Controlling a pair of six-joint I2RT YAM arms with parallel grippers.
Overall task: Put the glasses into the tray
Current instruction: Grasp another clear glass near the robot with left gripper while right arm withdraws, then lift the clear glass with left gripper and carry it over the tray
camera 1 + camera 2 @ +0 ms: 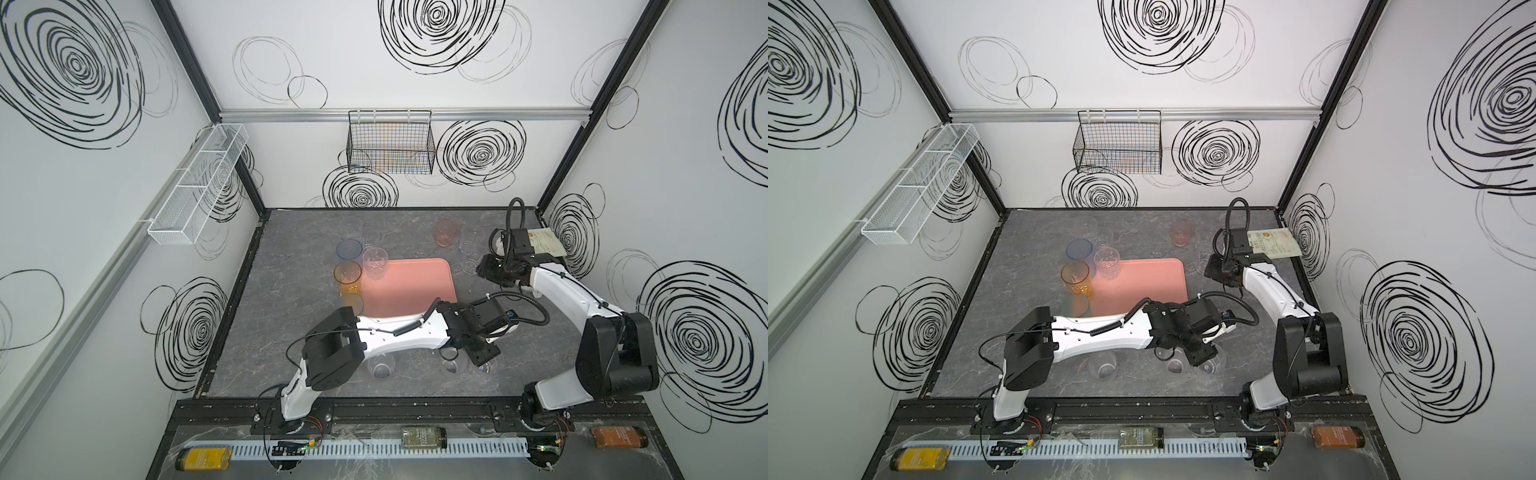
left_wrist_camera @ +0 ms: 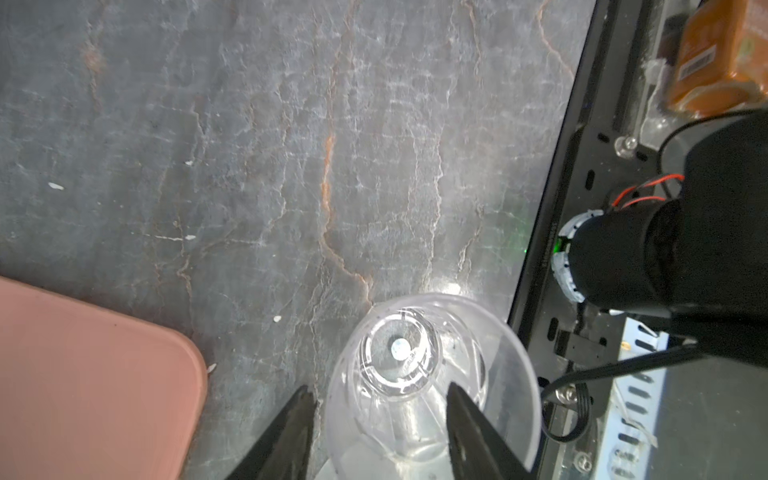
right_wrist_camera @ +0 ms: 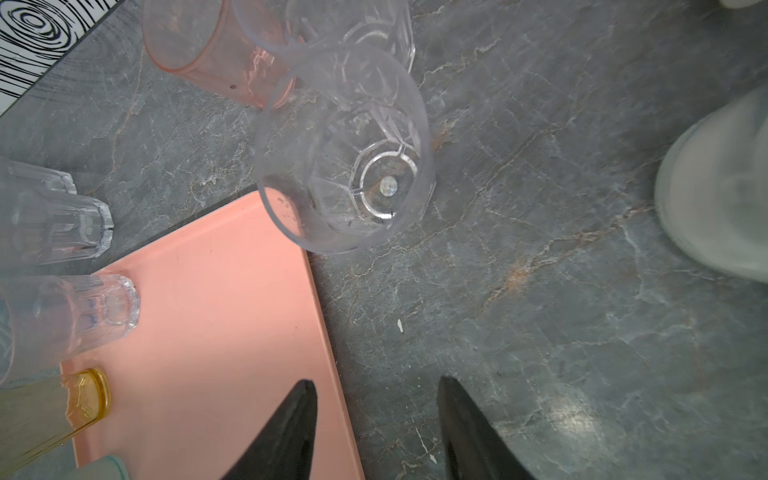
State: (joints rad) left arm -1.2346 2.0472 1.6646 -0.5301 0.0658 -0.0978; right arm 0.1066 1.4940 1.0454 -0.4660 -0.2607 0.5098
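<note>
Left gripper (image 2: 379, 386), parted, straddles a clear glass (image 2: 432, 365) wall (lower part cut off); right gripper (image 3: 376, 380) gapes empty over the tray (image 3: 208, 311) edge.

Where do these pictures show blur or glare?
Right wrist view: a pale shape is out of focus; soft glare lies on the table. Left wrist view: a bright reflection sits beside the clear glass. In both top views, the clear glasses look faint.
</note>
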